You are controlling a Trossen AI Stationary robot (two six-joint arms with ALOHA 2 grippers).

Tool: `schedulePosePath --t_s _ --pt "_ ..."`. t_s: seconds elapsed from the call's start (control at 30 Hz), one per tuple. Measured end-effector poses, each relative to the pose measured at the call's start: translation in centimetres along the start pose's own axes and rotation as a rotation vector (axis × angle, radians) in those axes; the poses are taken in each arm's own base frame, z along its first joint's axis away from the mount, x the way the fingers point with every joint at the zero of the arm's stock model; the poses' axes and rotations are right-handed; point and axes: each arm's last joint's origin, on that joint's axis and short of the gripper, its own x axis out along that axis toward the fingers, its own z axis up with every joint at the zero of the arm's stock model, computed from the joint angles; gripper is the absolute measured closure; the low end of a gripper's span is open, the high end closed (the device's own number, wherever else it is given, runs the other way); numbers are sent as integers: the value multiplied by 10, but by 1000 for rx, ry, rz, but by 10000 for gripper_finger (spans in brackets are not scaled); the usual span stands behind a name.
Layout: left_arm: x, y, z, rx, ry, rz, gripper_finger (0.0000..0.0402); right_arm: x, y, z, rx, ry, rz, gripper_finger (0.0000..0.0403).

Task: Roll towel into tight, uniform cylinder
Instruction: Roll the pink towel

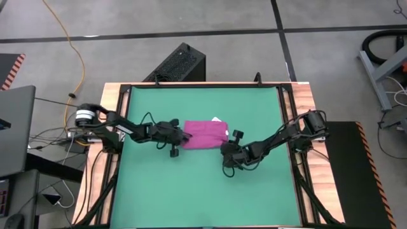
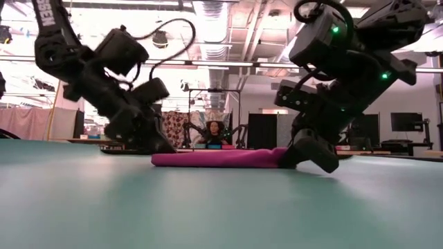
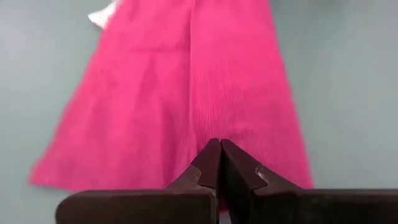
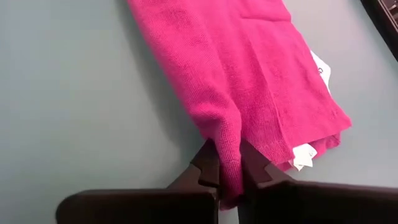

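Lying flat mid-mat, the towel (image 1: 205,135) runs its long axis left to right across the green mat (image 1: 203,191). The right gripper (image 4: 227,167) pinches its near right corner; the left gripper (image 3: 220,163), fingers together, presses its left edge. White tag (image 1: 217,119) at the far edge.

1. Table (image 1: 294,114): wooden top with a black frame; only strips of wood show at its 3, 9 and 12 o'clock edges.
2. Green mat (image 1: 203,184): lies flat on the table and covers nearly all of its top.
3. Towel (image 1: 205,134): magenta-pink, folded flat, on the mat a little toward 12 o'clock from centre, long side running 9 to 3 o'clock.
4. White tag (image 1: 217,119): pokes out at the towel's 12 o'clock edge, resting on the mat.
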Motion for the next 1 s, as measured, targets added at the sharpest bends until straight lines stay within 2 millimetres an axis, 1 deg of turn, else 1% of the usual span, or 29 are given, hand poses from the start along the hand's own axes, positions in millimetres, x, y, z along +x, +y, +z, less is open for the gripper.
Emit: schedulePosePath --t_s 0.1,0.17,0.23,0.3,0.4,0.47,0.53,0.6,0.73,0.9,1.0 --pt "-13 0 16 35 -72 14 401 0 0 -1 -4 6 4 368" --pt "-20 -3 20 77 -111 9 401 0 0 -1 -6 10 8 363" --pt "-27 -10 17 130 -144 -18 401 0 0 -2 -7 12 11 362" --pt "-32 -19 10 222 -165 -48 401 -1 1 -1 -6 11 10 362" --pt "-37 -30 -12 367 -95 -109 397 0 1 -2 -15 10 11 362" --pt "-39 -37 -15 456 -101 -139 386 0 1 -1 -17 10 11 361" --pt "-40 -41 -9 524 -135 -134 369 0 1 -1 -17 9 12 361" --pt "-38 -42 -4 578 -132 -107 346 0 1 -2 -17 9 12 360" --pt "-33 -41 -1 588 -92 -101 289 0 1 -1 -16 7 13 360" --pt "-24 -43 -4 619 -30 -118 211 0 1 -1 -26 8 17 359" --pt "-18 -43 -6 635 11 -63 177 0 1 -1 -25 7 18 359"
